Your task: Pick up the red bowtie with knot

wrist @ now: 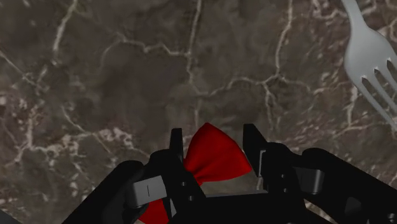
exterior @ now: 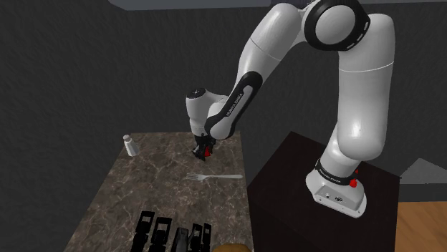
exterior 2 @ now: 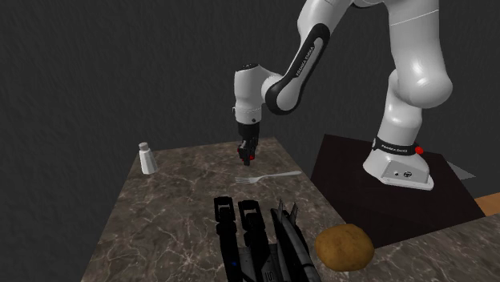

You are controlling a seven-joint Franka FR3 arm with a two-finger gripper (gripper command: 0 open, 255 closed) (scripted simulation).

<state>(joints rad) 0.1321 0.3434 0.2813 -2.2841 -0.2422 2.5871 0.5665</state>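
Grip security is the concern now: the black gripper (wrist: 213,135) has its 2 fingers clamped on the red bowtie (wrist: 215,158). The bowtie sits between them just over the marble counter (exterior: 165,179), toward its back and a little beyond the fork (exterior: 215,176). 1 wing pokes out past the fingers and the cloth looks soft, so a firm squeeze and a slow, straight lift seem wise, watching that the bowtie neither slides nor twists free, and staying clear of the fork.
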